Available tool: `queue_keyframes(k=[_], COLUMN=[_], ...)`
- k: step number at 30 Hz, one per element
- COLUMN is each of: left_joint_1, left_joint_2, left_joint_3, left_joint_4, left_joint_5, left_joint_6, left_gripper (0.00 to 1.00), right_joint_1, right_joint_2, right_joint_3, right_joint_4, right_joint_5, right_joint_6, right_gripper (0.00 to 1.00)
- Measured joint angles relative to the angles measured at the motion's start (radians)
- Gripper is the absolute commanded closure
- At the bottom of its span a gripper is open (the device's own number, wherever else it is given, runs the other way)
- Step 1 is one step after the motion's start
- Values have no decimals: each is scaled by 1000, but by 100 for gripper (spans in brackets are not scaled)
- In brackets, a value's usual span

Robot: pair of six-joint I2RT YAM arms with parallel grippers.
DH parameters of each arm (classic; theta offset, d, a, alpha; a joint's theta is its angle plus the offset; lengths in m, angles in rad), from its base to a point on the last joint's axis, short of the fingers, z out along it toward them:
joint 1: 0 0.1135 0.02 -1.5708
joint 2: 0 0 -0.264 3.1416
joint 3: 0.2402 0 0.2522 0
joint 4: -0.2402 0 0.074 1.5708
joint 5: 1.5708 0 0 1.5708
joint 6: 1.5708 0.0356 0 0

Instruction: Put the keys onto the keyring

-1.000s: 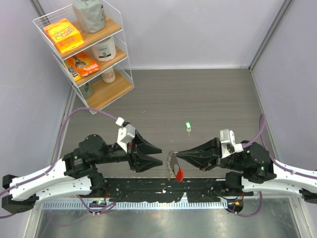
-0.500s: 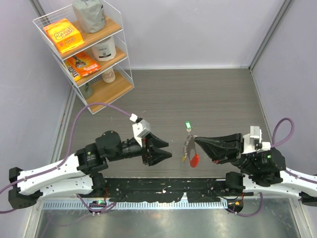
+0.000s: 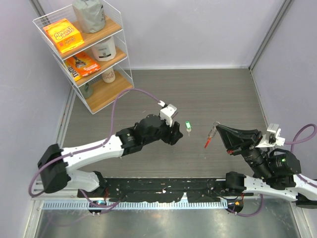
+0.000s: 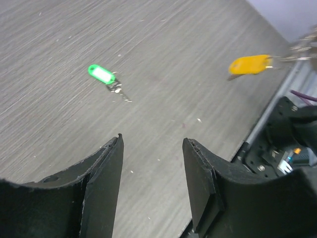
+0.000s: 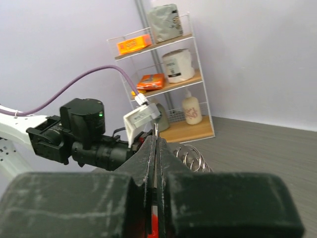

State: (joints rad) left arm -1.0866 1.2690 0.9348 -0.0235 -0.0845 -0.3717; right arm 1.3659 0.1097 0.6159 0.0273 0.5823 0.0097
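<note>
The left arm's (image 3: 99, 148) jaws stand wide apart and empty over the counter (image 3: 223, 94), just beside the green-headed key (image 3: 188, 125) lying flat there, while the right arm's (image 3: 267, 166) jaws are pinched tight on the keyring (image 3: 212, 133), its silvery chain (image 5: 190, 156) and red piece (image 3: 207, 144) hanging in the air.

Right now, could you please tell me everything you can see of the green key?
The green key is small: a bright green plastic head with a pale panel in its middle, and a short silvery metal part at one end. It lies flat on the grey wood-grain table, alone. Nothing touches it; the open left pincer hovers short of it.
</note>
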Motion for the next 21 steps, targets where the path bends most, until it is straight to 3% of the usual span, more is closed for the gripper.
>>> queue_keyframes(k=[5,11,21], left_joint_1=[101,180,280], left_joint_2=[201,498,797], left_joint_3=[76,344,698], left_joint_4=[42,31,-208], left_joint_5=[79,275,541], left_joint_6=[0,126,365], left_gripper=[35,30,23], right_joint_1=[0,0,0], right_joint_2=[-20,-20,-32], right_joint_3=[10,24,53], right_joint_4=[-61,-116,-202], right_joint_5=[71,85,77], right_joint_6=[-14,-16,-13], right_gripper=[94,94,94])
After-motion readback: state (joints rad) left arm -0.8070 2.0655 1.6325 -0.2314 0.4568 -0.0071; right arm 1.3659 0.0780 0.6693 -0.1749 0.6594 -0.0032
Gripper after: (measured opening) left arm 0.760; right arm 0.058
